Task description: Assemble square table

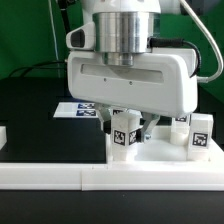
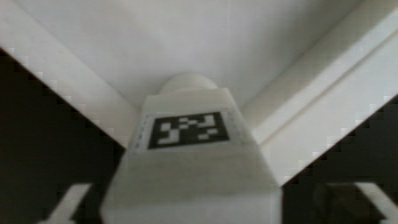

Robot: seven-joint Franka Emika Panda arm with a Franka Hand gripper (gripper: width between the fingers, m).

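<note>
The black table top [image 1: 30, 105] carries everything here, and along its near edge runs the long white border rail [image 1: 110, 175], there, I'd judge, to give the parts something to butt against. Above it all hangs the robot's big white gripper [image 1: 128, 125], its housing filling the middle of the exterior view and hiding most of what lies beneath.

Just behind the rail sits the white plastic square slab [image 1: 140, 158], pushed close to it, likely so it stays put under load. Towards the far edge lies the flat marker board [image 1: 75, 110] with its printed tags.

Now the small stuff: a white blocky tagged leg [image 1: 124, 135] stands upright between the fingers over the slab; the wrist view shows the same leg [image 2: 192, 130], tag facing the camera, centred between the finger pads [image 2: 64, 205] with dark gaps on both sides. The claw looks partly closed around it, but whether it truly clamps the leg I cannot tell. Two more tagged legs [image 1: 198, 135] already stand upright in the slab's corners on the exterior view's right.
</note>
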